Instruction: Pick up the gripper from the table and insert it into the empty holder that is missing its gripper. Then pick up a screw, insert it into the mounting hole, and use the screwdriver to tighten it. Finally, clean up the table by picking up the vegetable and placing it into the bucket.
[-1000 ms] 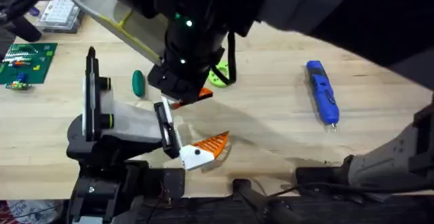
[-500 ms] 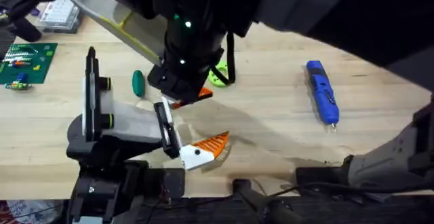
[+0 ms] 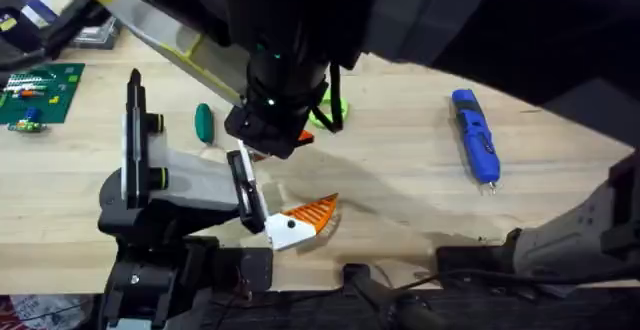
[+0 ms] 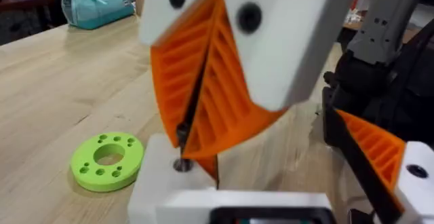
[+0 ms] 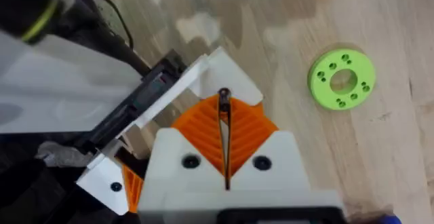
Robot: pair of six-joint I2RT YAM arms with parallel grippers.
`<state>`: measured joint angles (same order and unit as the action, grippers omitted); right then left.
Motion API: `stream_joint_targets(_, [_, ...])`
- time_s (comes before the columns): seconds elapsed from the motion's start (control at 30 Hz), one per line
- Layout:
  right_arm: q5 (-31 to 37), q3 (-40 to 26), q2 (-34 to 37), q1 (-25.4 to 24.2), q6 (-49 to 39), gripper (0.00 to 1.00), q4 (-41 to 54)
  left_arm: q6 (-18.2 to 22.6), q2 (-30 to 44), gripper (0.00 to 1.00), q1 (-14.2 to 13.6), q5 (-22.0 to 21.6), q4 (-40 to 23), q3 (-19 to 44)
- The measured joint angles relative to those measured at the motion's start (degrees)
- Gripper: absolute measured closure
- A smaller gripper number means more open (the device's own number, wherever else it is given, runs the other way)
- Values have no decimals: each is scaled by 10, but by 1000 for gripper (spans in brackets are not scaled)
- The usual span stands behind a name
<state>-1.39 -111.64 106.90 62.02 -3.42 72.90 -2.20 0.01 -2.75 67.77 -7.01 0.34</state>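
Observation:
The holder (image 3: 185, 185) lies at the left on the end of the left arm. Its mounted orange finger (image 3: 305, 215) (image 4: 380, 153) stands apart from a white base block (image 5: 230, 71) (image 4: 169, 193), so my left gripper (image 3: 290, 185) is open. My right gripper (image 3: 270, 135) (image 5: 224, 125) hangs over that block, its orange pads (image 4: 217, 95) shut on a thin dark screw (image 5: 222, 102) (image 4: 182, 139) whose lower end meets the block. The mounting hole is hidden. The blue screwdriver (image 3: 475, 150) lies at the right. A green vegetable (image 3: 204, 122) lies behind the holder. The bucket is out of view.
A lime-green ring with holes (image 3: 328, 110) (image 4: 107, 159) (image 5: 342, 80) lies just behind the right gripper. A green circuit board (image 3: 35, 90) and a parts box (image 3: 95, 30) sit at the far left. Bare wood spreads between the holder and the screwdriver.
My right gripper has shifted slightly right and nearer the holder's end, covering more of the green ring. The holder, vegetable and screwdriver have not moved.

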Motion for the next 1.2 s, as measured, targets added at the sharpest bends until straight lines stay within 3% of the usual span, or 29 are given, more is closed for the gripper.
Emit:
stream_joint_targets(0.37, [0,4,0,0,0,971,0,0,0,14,0,0,0,0])
stream_joint_targets(0.63, [0,4,0,0,2,569,-2,0,0,14,0,0,0,0])
stream_joint_targets(1.0, [2,4,0,-1,2,339,-4,0,0,14,0,0,0,0])
stream_joint_targets(1.13, [11,4,0,-5,4,84,0,-1,0,14,0,0,0,0])
stream_joint_targets(1.2, [14,4,0,-8,2,18,0,-2,0,15,0,0,0,0])
